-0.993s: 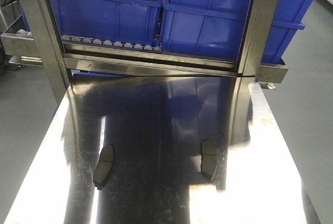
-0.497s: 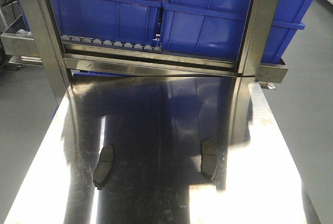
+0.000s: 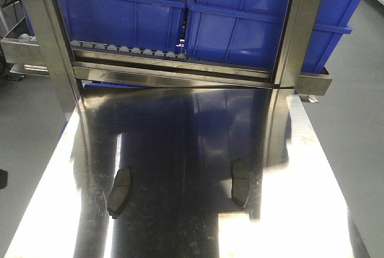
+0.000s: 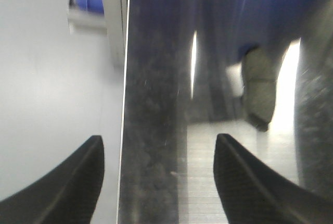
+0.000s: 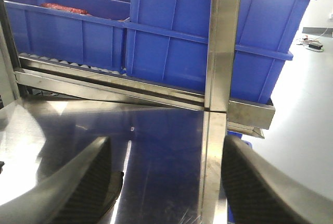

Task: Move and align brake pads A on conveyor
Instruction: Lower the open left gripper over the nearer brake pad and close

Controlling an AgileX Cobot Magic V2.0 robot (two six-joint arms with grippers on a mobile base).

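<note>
Left wrist: brake pad (image 4: 260, 86) beyond jaws

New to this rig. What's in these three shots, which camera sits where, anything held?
This is a two-armed robot on a mobile base. The front view looks down onto a shiny steel table, where the left brake pad and the right brake pad lie apart. Behind stand blue bins on a roller rack. The other two cameras sit on the wrists, looking out between each gripper's dark fingers. The left gripper is open over the table's left edge, a blurred brake pad ahead. The right gripper is open, facing the bins. Nothing is held. No conveyor belt shows.
</note>
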